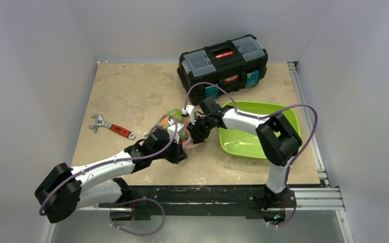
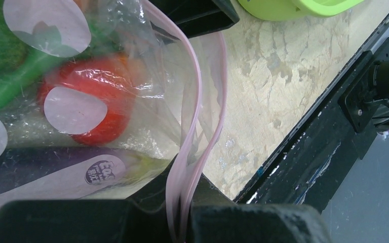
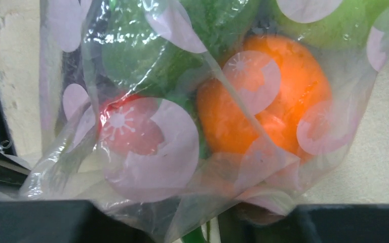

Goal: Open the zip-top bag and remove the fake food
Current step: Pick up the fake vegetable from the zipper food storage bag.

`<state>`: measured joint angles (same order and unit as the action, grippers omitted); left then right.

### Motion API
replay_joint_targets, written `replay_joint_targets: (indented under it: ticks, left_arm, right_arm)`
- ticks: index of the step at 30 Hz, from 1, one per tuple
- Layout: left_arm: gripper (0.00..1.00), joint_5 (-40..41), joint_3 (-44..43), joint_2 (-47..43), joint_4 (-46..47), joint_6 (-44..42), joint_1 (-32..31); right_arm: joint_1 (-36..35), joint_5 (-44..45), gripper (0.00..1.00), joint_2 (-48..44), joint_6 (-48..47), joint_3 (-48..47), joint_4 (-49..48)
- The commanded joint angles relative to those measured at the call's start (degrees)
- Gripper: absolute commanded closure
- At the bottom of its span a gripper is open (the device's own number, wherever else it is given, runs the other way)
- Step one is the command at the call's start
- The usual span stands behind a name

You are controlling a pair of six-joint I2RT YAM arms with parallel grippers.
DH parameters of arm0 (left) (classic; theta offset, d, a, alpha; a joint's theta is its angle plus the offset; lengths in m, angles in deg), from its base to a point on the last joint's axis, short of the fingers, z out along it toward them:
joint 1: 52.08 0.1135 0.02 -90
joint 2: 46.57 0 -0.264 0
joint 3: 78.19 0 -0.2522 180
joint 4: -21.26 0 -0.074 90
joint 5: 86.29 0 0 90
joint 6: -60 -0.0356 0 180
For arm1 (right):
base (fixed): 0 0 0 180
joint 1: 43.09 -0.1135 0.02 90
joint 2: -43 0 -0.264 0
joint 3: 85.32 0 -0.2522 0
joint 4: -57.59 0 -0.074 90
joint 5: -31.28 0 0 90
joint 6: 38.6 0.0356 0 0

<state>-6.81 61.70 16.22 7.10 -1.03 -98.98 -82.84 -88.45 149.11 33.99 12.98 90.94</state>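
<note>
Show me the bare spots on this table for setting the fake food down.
Widest bare patch: far-left table, between the red-handled wrench and the black plastic toolbox. The lime green tray looks empty too. Crowded: centre, around the clear zip-top bag, where the left gripper and right gripper meet.

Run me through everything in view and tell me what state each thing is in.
bag: zip partly parted, pinched by both grippers
fake food: inside the bag
left gripper: shut on the zip strip
right gripper: shut on the bag
toolbox: lid closed
tray: empty
wrench: lying flat, not held
</note>
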Motion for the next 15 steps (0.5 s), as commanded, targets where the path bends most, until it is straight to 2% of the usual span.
replay_joint_targets:
  ticks: [1,3,8,11,15]
  left_arm:
    - [1.0,-0.38,-0.06,-0.55,3.41,0.46,0.22]
    - [1.0,-0.3,0.09,-0.44,3.22,-0.08,0.2]
    - [1.0,-6.57,-3.1,4.51,1.83,-4.2,0.05]
    - [1.0,-10.35,-5.35,8.61,1.59,-5.66,-0.16]
    - [1.0,-9.68,-7.29,11.91,-2.29,-6.12,-0.48]
  right_arm:
    - [-0.53,-1.92,0.76,1.43,-0.17,-2.65,1.0]
    - [-0.59,-8.54,0.86,1.56,0.34,-3.82,2.78]
    - [-0.59,-23.46,0.97,1.21,9.19,-6.78,2.26]
    - [-0.39,-28.27,0.99,2.15,18.02,-6.99,-2.84]
    - [1.23,-33.4,0.99,4.2,30.59,-4.16,-11.66]
